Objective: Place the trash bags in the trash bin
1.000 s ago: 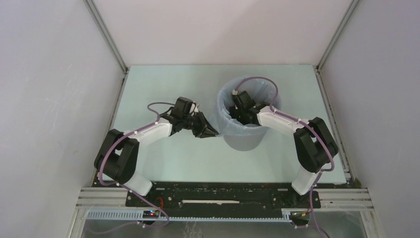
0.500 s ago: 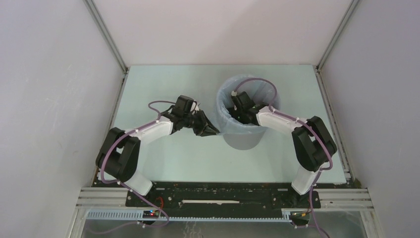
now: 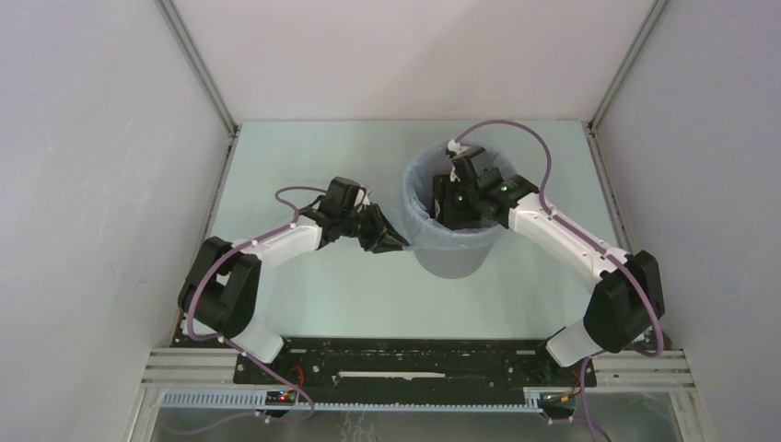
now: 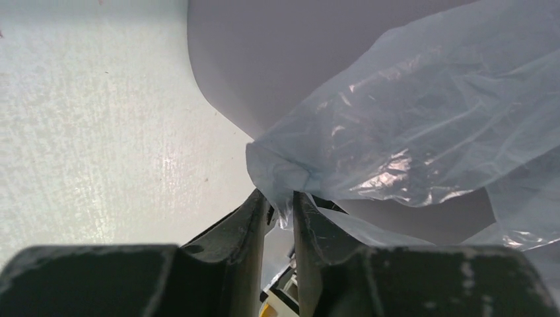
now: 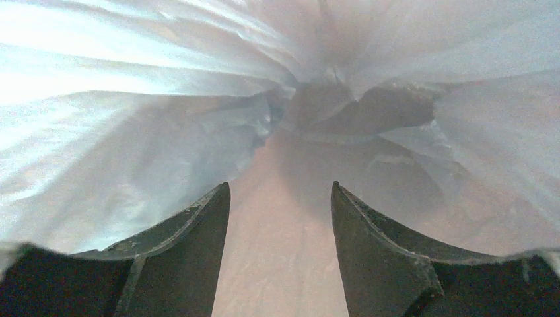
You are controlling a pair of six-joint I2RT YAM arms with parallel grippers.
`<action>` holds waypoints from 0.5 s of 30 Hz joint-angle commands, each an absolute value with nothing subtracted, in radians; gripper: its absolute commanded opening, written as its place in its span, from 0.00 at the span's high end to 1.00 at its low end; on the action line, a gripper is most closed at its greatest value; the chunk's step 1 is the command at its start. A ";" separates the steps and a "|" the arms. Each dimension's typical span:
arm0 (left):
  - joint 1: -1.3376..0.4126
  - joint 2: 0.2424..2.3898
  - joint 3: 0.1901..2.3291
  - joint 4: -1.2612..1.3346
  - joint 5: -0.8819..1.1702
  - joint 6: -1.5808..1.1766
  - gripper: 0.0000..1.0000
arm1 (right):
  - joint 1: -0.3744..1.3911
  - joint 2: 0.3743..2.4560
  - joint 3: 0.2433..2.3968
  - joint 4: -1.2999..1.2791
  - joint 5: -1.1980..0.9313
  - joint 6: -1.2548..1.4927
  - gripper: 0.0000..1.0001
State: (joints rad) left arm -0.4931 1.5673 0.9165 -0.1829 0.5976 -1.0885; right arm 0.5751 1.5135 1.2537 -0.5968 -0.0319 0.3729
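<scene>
Two-arm cell seen from above. The pale desk (image 3: 313,157) is closed in by enclosure walls (image 3: 92,184) on the left, right and far sides. A broad stretch of desk surface lies left of and behind the left hand (image 3: 396,244). The right arm's elbow stands near the right wall. The trash bin (image 3: 451,262) stands upright immediately ahead of the left hand's fingertips, well apart from every wall. The trash bag (image 3: 416,198) lines the bin, with its pale-blue film folded over the round rim and hanging down the outer wall on the side facing the left hand. The left wrist view shows the left hand (image 4: 280,201) clenched on a puckered fold of the bag (image 4: 409,132), its fingers nearly together, with the bin's grey wall (image 4: 264,53) just beyond them and the desk (image 4: 99,119) to their left. The right hand (image 3: 458,198) points down into the bin's mouth, inside the lining. In its wrist view the right hand (image 5: 280,198) is released, fingers wide apart with nothing between them. The crinkled film (image 5: 132,99) surrounds it and gathers to a knot ahead of the fingertips. Whether the fingers touch the film cannot be told.
</scene>
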 commanded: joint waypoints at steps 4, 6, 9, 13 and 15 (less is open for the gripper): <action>-0.493 1.482 0.920 -0.229 0.528 -1.026 0.61 | 0.539 1.444 1.535 -0.779 -0.070 0.394 0.32; -0.492 1.455 0.917 -0.249 0.515 -1.009 0.54 | 0.533 1.423 1.616 -0.829 -0.068 0.393 0.28; -0.491 1.405 0.903 -0.282 0.488 -0.982 0.40 | 0.514 1.358 1.666 -0.869 -0.067 0.376 0.19; -0.484 1.254 0.853 -0.309 0.433 -0.962 0.13 | 0.423 1.241 1.680 -0.903 -0.124 0.378 0.13; -0.477 1.162 0.839 -0.334 0.414 -0.944 0.08 | 0.360 1.175 1.680 -0.915 -0.165 0.378 0.11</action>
State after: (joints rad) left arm -0.4889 1.3449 0.8768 -0.2852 0.4763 -1.0008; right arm 0.4534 1.2896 1.6451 -0.8433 -0.0982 0.3763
